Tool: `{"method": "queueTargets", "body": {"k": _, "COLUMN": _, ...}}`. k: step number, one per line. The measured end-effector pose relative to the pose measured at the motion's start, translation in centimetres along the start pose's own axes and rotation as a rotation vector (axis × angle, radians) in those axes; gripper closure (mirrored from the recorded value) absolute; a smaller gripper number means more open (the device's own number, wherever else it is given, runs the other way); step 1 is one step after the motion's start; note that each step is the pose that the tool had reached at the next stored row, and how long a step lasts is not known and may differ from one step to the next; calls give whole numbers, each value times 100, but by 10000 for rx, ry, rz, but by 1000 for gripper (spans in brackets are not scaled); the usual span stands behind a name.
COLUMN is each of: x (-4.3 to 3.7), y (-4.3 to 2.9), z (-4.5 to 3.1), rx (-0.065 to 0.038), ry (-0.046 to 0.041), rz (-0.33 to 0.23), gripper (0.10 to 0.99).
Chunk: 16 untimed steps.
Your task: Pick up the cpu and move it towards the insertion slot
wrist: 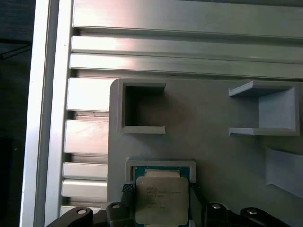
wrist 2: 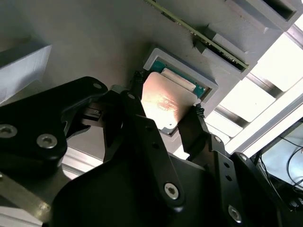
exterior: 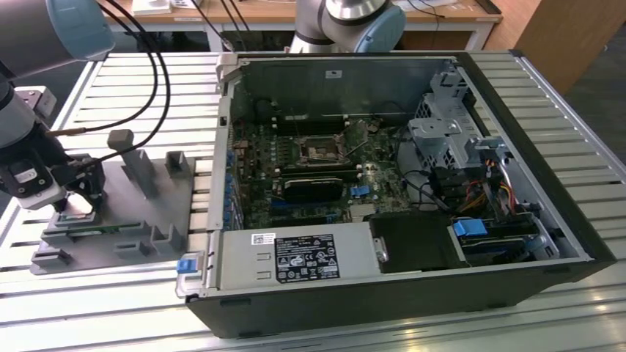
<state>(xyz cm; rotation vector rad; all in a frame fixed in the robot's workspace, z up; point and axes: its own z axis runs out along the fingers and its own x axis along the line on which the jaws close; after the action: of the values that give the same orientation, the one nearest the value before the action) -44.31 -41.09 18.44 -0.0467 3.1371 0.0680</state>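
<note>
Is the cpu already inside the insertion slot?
No, the gripper is still open around the cpu at the pocket of the tray.

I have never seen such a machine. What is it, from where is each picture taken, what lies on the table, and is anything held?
This is a robot arm with a two-fingered gripper at its end. The exterior view comes from a camera apart from the arm: it shows a slatted metal table, with a grey plastic tray at that view's left and an open computer case beside it. Inside the case sits the insertion slot, a square black socket. Both wrist views come from cameras riding on the arm. There the black fingers stand open at opposite edges of the cpu, a small silvery chip, at its pocket in the tray. So the chip is not yet gripped, and is apart from the slot.
</note>
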Motion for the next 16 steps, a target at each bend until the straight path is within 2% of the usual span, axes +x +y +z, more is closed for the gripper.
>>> {"method": "queueTargets", "body": {"k": 7, "x": 0, "y": -1, "z": 13, "rx": 0, "ry": 0, "rz": 0, "gripper": 510}}
{"method": "queueTargets", "body": {"k": 12, "x": 0, "y": -1, "z": 13, "rx": -1, "ry": -2, "rz": 0, "gripper": 545}}
{"method": "queueTargets", "body": {"k": 16, "x": 0, "y": 1, "z": -25, "rx": -1, "ry": -2, "rz": 0, "gripper": 545}}
